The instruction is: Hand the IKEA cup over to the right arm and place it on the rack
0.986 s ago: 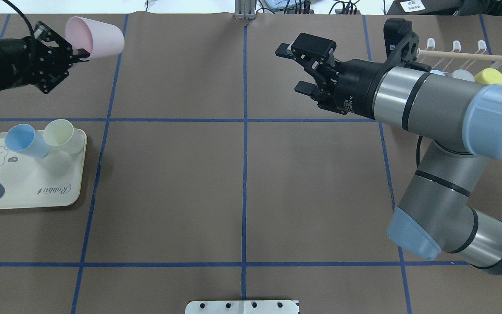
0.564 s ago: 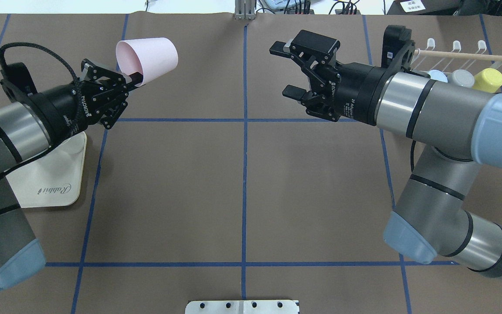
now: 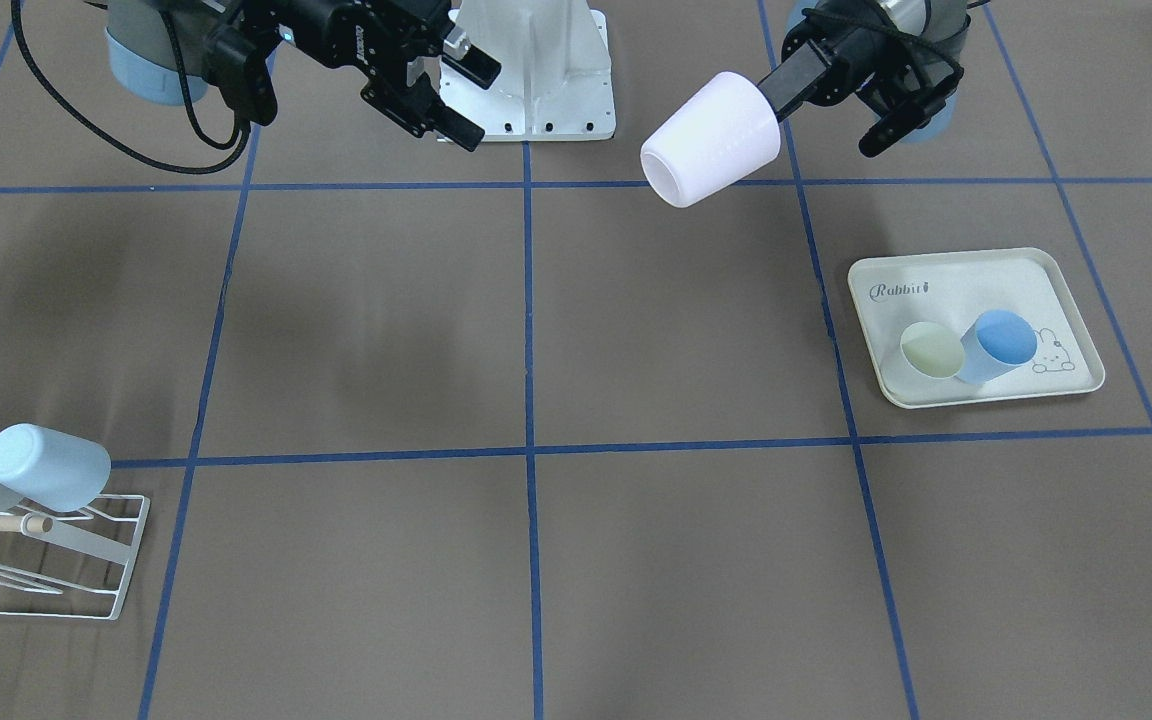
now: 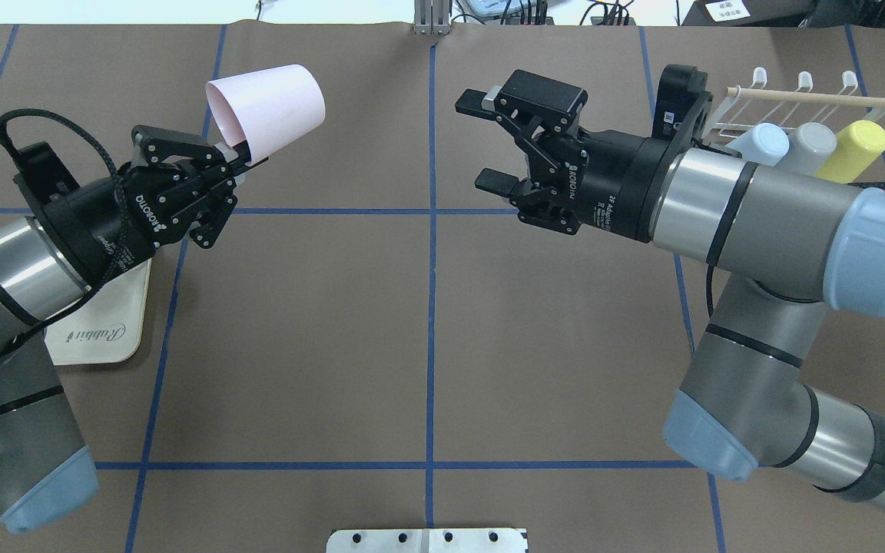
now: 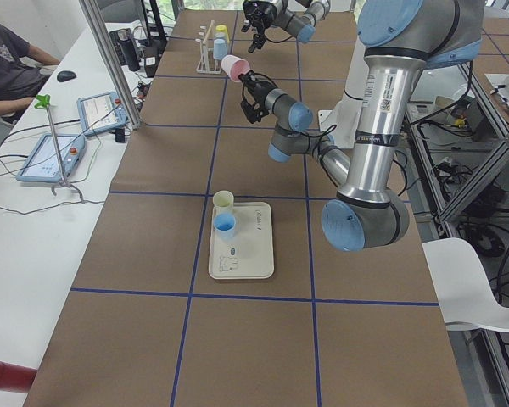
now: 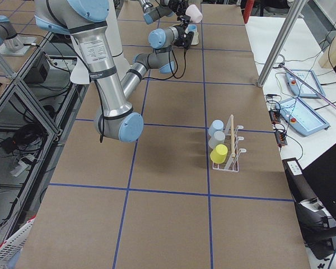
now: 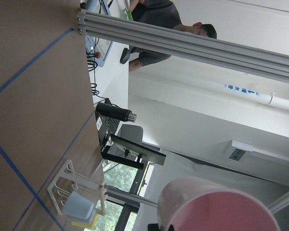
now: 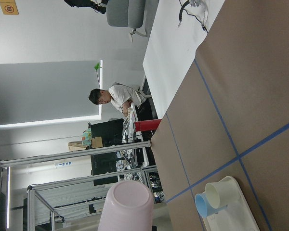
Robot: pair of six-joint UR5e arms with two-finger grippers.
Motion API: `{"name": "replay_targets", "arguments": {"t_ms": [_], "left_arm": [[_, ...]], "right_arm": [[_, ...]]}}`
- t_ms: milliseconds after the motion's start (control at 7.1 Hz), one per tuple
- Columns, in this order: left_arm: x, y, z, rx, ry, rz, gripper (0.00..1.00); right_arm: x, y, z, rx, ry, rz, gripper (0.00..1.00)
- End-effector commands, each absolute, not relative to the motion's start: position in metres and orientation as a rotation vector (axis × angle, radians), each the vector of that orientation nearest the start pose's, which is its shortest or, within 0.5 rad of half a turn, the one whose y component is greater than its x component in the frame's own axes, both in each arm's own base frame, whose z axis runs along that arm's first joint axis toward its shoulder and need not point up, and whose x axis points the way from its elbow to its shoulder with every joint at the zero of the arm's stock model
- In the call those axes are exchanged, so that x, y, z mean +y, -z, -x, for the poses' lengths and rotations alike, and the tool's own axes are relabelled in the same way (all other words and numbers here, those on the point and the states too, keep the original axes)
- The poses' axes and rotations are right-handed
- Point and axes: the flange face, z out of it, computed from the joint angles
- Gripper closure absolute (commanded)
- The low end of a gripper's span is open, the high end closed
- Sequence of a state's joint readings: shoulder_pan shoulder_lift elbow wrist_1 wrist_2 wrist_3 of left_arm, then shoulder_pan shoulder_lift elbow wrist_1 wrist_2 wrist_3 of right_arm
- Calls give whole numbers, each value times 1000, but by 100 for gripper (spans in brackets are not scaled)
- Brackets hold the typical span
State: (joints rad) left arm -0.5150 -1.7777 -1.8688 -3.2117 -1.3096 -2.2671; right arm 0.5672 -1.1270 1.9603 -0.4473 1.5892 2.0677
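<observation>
The brown-papered table (image 4: 296, 346), ruled into squares by blue tape, reaches well beyond the rack (image 4: 803, 97). A white desk with tablets runs along the table edge nearest the rack, and a person (image 5: 8, 59) sits there.

The right arm (image 4: 757, 207) reaches away from the rack, and the left arm (image 4: 12, 269) reaches toward it from the opposite end. The cream tray (image 3: 976, 290), the thing farthest from the rack, holds a blue cup (image 3: 1001, 345) touching a pale yellow-green cup (image 3: 931, 352). The rack itself carries three cups side by side: light blue (image 4: 757, 144), grey (image 4: 807, 146) and yellow (image 4: 861, 147).

The pink cup (image 4: 270, 104) hangs in the air well apart from the rack, beyond the table's middle tape line. Its long axis is roughly level, with the closed base turned rack-ward and the mouth turned away.

The left gripper (image 4: 239, 153) is clamped on the pink cup's rim at the mouth end, apparently with one finger inside the wall. The right gripper (image 4: 477, 142) sits between that cup and the rack, its jaws spread wide and facing the cup's base across a clear gap. It is the nearer free hand, so I judge the handover turns on closing that gap along the cup's axis.
</observation>
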Motion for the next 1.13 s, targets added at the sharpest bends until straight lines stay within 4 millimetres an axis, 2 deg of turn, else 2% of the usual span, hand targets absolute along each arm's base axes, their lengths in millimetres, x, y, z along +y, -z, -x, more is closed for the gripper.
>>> {"name": "replay_targets", "arguments": {"t_ms": [0, 423, 564, 986], "left_arm": [[-355, -246, -338, 2329, 918, 91, 100], [-331, -224, -373, 2330, 914, 156, 100], [-333, -209, -382, 2318, 927, 153, 100], [-329, -205, -391, 2309, 926, 167, 100]], "right_arm": [[-376, -118, 357, -2036, -670, -34, 0], [-382, -124, 368, -2014, -678, -38, 0], [-382, -122, 368, -2017, -678, -39, 0], [-384, -124, 372, -2010, -682, -41, 0]]}}
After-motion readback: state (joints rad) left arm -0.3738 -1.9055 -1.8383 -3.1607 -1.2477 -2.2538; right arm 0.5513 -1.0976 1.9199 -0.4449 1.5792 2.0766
